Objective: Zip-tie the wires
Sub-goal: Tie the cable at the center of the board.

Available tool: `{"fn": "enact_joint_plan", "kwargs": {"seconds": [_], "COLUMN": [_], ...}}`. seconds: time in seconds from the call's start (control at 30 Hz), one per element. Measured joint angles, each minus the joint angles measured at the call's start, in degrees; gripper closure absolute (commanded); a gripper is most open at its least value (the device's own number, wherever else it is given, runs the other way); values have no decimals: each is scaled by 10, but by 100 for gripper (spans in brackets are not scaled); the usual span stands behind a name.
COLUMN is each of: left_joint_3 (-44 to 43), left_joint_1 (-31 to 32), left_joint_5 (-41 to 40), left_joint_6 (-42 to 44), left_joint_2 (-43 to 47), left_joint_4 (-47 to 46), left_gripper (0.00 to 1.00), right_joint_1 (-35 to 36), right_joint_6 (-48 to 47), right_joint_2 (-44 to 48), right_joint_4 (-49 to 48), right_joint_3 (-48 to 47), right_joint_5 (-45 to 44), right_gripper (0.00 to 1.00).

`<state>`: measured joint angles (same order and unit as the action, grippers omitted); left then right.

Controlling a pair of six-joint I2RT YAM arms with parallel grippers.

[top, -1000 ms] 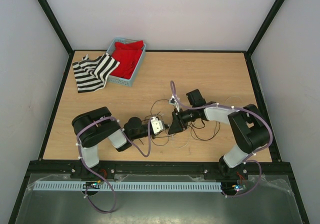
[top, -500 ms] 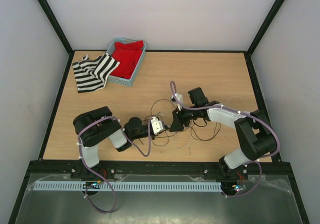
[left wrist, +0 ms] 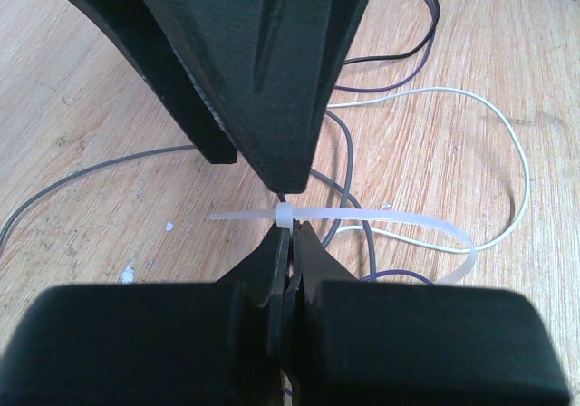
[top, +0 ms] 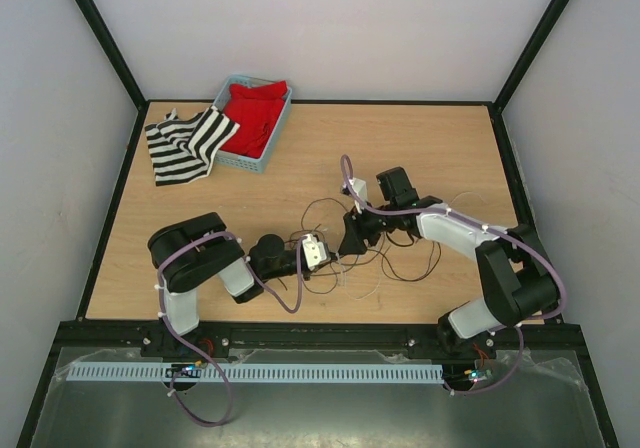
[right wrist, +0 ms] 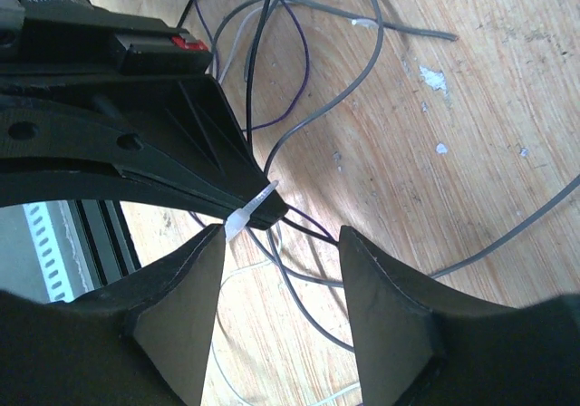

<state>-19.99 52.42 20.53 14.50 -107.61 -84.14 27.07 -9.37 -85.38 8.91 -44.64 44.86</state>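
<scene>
Now your left gripper is clenched on the zip tie beside its head, the strip looping among the wires on the table. Right gripper is released, near the tail. Tie is probably light, springy & slippery: grasp the tail close to the head.

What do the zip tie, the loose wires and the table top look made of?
Thin white zip tie: translucent, slightly glossy plastic by the look; it curls in a smooth loop.
Thin loose wires: probably plastic-sheathed, with smooth grey, white, black and purple jackets; cores hidden.
Light brown table top: wood or wood-look laminate, matte, with visible grain and scuffs.
</scene>
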Motion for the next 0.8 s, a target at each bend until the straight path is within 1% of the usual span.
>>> {"fn": "enact_joint_plan", "kwargs": {"seconds": [0.5, 0.8], "left_joint_3": [-1, -6], "left_joint_1": [0, 0], "left_joint_5": [5, 5], "left_joint_6": [-2, -4], "left_joint_2": [-1, -1], "left_joint_4": [0, 1], "left_gripper": [100, 100], "right_joint_1": [0, 0], "right_joint_6": [49, 77], "right_joint_2": [-19, -34], "right_joint_4": [-33, -63], "right_joint_3": [-9, -9], "right_joint_5": [15, 38], "right_gripper": [40, 48]}}
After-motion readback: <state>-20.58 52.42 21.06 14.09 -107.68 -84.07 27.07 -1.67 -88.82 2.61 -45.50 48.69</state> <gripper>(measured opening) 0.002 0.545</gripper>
